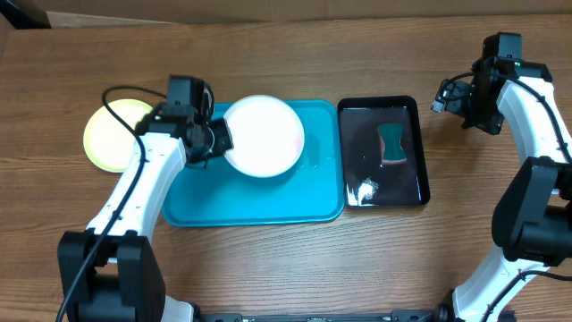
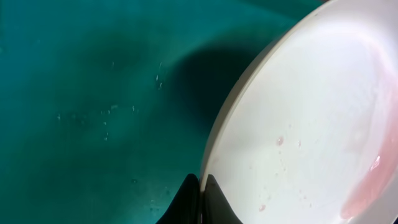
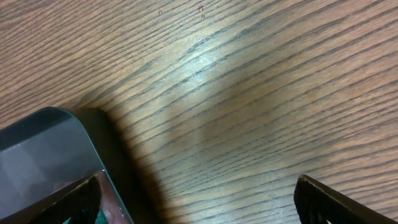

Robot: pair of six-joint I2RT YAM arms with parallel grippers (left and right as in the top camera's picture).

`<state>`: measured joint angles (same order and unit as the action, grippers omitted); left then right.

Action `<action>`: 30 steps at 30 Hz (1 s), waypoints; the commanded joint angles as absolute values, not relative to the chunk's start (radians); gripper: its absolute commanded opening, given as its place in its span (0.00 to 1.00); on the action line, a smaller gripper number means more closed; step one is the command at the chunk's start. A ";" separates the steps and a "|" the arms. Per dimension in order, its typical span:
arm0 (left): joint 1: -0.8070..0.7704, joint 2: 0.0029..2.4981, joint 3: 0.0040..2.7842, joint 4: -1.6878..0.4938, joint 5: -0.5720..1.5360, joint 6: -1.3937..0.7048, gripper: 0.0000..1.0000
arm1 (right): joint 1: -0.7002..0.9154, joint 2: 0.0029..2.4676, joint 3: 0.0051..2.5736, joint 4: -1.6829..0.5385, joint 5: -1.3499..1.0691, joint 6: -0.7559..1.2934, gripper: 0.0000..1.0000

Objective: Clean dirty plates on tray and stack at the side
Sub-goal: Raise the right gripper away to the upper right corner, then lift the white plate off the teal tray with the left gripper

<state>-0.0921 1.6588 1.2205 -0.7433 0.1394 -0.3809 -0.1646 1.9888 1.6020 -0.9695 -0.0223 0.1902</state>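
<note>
Grip: the left gripper is clenched on the left rim of the white plate, its dark fingertips pinched together on the edge.
White plate: it hangs tilted over the upper part of the turquoise tray and casts a dark shadow on the tray floor. The left wrist view shows a pinkish smear and small specks on its face.
Turquoise tray: it lies on the wooden table, with fine droplets on its floor.
Yellow-green plate: it lies flat on the table just left of the tray, with the left arm passing over its right edge.
Black tray: it sits just beside the turquoise tray's right side, wet and glossy, with a green sponge in it.
Right gripper: its fingers are released and spread wide. It grasps nothing and hovers over bare wood by the black tray's corner.
</note>
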 commanded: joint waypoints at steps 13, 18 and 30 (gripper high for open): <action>-0.361 1.637 1.435 -0.752 -0.159 -0.359 0.04 | -0.168 1.960 1.617 -0.967 -0.028 0.194 1.00; -0.516 1.637 1.504 -0.738 -0.364 -0.358 0.04 | -0.168 1.960 1.617 -0.967 -0.028 0.194 1.00; -0.759 1.637 1.543 -0.672 -0.672 -0.265 0.04 | -0.168 1.960 1.617 -0.967 -0.028 0.194 1.00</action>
<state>-0.7212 1.6562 1.5120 -0.6895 -0.5419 -0.3161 -0.1646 1.9888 1.6020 -0.9695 -0.0227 0.1902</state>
